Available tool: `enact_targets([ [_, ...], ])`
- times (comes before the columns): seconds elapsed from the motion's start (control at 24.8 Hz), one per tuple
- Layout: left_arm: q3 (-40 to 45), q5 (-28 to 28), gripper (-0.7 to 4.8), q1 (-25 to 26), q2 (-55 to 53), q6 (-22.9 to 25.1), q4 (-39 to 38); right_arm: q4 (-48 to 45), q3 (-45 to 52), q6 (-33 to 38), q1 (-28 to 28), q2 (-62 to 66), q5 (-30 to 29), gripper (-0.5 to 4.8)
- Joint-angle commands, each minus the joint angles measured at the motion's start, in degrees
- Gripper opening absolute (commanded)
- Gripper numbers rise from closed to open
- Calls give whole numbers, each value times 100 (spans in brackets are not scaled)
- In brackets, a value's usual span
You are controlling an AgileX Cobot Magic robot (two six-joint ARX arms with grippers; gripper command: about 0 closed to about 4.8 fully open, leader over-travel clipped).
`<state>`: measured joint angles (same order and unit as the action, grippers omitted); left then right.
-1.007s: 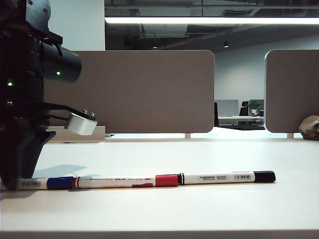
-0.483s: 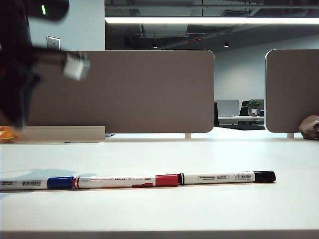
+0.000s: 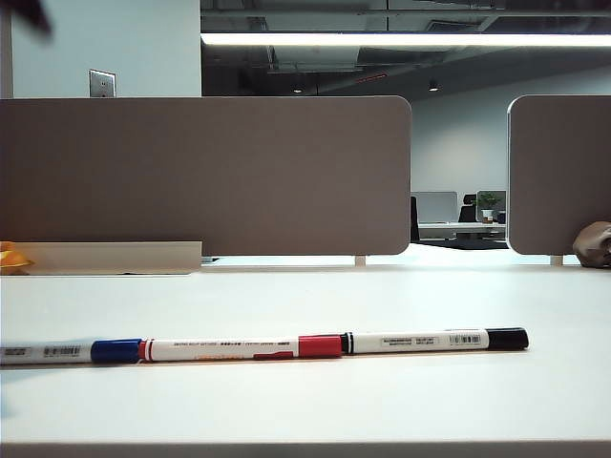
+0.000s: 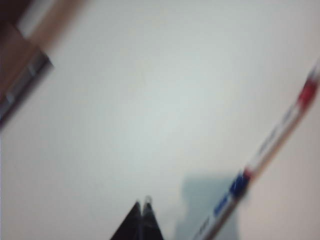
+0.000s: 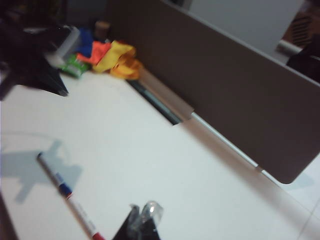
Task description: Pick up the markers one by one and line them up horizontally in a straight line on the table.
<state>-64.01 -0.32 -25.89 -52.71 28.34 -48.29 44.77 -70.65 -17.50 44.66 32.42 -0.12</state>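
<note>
Markers [image 3: 258, 347] sit end-to-end low in frame, left gripper [image 4: 142, 206] and right gripper [image 5: 141, 212] both closed, empty, above table [image 3: 382, 286]; placing looks done, next just park.

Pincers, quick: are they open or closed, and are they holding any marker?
Left pincer: closed, holding nothing, up above the table.
Right pincer: closed, holding nothing, above the table too.

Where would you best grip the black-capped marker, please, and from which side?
Grip the black-capped marker mid-barrel, from straight above, pincer fingers across its width. It lies flat on the table, its inner end against the red-capped marker, but the barrel's long sides are free.
</note>
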Motion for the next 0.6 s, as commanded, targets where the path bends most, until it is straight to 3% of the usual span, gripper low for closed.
enact_targets([
  [0.04,-4,422,-5,4,892,-529,946,-973,767,105,0,-664,197,-7],
  [0.36,190,595,-5,4,1818,-890,1021,-2212,2494,297,0,-1655,627,-7],
  [0.6,1392,704,-5,4,2704,-1285,1576,-2839,3895,450,0,-1829,610,-7],
])
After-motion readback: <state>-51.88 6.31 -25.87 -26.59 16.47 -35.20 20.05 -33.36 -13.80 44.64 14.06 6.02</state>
